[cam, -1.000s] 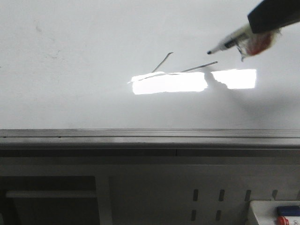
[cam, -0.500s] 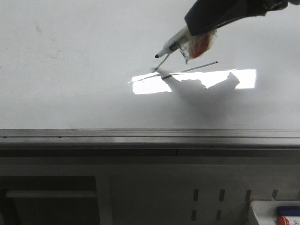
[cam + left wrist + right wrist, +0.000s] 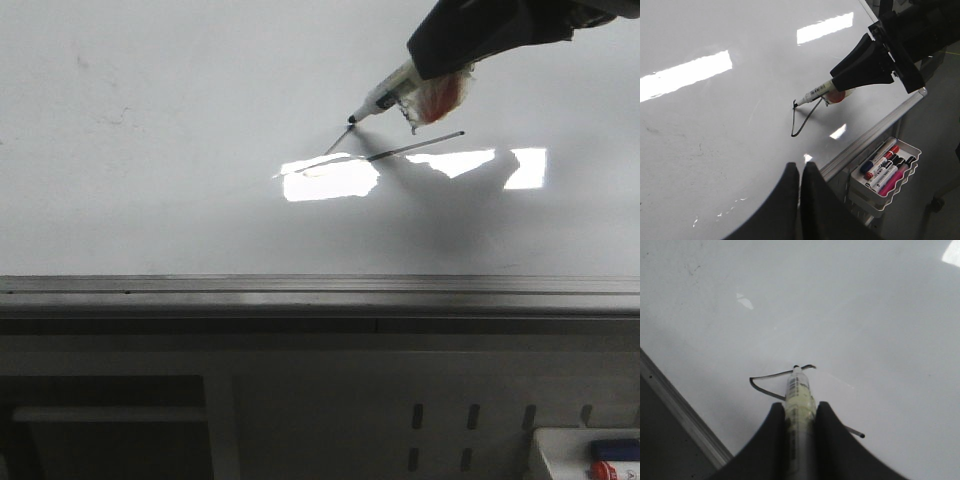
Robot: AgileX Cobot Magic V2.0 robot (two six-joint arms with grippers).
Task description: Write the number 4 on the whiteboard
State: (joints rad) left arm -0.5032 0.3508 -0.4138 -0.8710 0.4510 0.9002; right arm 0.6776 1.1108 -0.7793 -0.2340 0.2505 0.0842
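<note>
Your right gripper (image 3: pixel 799 415) is clamped on a marker (image 3: pixel 385 97), its 2 fingers pressed against the barrel, as the right wrist view shows plainly. The tip sits at the upper end of the short slanted stroke of the number 4 (image 3: pixel 801 116), touching the whiteboard (image 3: pixel 150 180) or just off it; the pictures do not settle which.

Of the figure, 2 strokes are down: the slanted stroke running from the tip to a corner, and the long crossbar leaving that corner, which the front view shows passing under the marker and ending to its right. Together they form an open angle. No upright stroke crossing the bar is visible, so you are probably about two-thirds through, with that last downstroke left to draw. Since the tip is back at the peak and not over the bar, judge carefully where the upright should start.

Your left gripper (image 3: pixel 799 182) hangs over the near part of the board, fingers together and holding nothing. A tray of spare markers (image 3: pixel 885 167) hangs below the board's edge rail.
</note>
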